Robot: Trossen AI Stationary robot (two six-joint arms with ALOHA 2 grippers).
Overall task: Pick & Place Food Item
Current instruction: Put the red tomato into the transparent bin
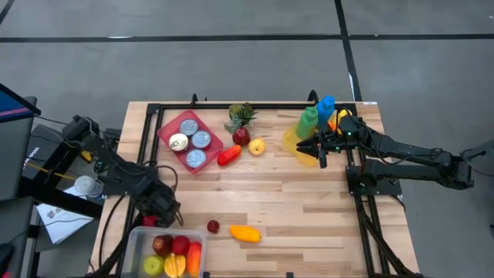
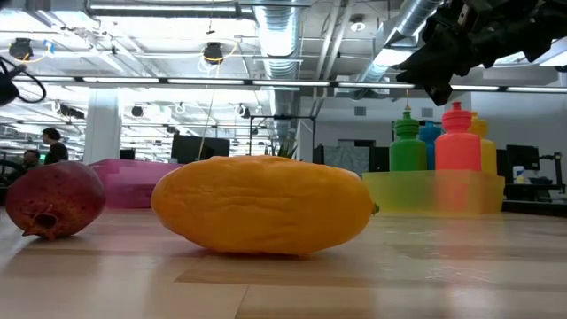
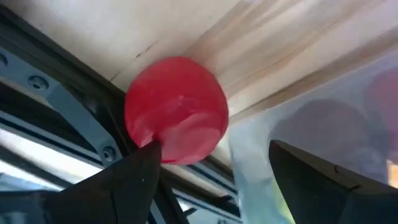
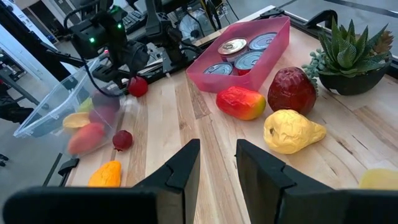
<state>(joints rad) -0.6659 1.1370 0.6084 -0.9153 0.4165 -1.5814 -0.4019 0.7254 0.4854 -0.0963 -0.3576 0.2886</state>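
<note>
Tomato (image 3: 176, 110), round, glossy red, smooth

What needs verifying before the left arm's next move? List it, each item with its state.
1. Left gripper open: ok, jaws stand apart.
2. Small red round fruit free of those jaws: cannot tell; it overlaps one.
3. That fruit inside the clear plastic bin: not ok; it shows just outside the rim.
4. Room in the bin: ok, bare floor shows.
5. Right gripper out of the way: ok, open and empty, by the yellow tray of bottles.
</note>
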